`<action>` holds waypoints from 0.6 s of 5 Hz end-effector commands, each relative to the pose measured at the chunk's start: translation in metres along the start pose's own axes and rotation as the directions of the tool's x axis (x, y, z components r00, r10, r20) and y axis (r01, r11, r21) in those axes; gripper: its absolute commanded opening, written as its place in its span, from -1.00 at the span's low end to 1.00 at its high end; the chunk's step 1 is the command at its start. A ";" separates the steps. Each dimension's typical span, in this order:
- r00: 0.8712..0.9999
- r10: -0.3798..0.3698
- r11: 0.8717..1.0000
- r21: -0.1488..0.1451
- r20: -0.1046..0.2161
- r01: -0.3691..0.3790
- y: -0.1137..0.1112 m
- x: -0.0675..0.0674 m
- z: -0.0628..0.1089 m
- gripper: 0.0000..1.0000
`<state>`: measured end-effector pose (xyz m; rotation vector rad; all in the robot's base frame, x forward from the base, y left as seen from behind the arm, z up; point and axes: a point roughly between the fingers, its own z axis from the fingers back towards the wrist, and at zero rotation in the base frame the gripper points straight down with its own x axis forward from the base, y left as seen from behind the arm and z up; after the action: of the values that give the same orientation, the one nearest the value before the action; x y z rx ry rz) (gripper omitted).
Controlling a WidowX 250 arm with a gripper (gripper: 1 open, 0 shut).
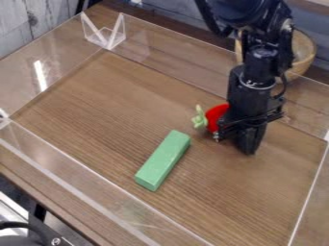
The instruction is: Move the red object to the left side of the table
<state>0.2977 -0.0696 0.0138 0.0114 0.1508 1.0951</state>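
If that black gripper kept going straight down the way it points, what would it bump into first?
Probably the brown table: the gripper points down at it, with the red toy fruit right at its fingers. From this one view, I can't tell how much space is left beneath.

Soft, fairly even indoor light falls over the wood-grain tabletop, with no hard shadows on the open wood. The dark robot arm swallows most of its own detail. Pale glints line the clear acrylic walls. From here everything looks coarse and slightly soft, small edges smudged.
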 end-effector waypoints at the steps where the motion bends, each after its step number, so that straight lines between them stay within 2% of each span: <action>1: 1.000 0.020 1.000 0.018 -0.004 -0.020 0.004 0.006 0.001 -1.00; 3: 0.999 0.033 0.998 0.048 -0.020 -0.033 0.009 0.007 0.001 -1.00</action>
<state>0.2912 -0.0644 0.0140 0.0452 0.1977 1.1091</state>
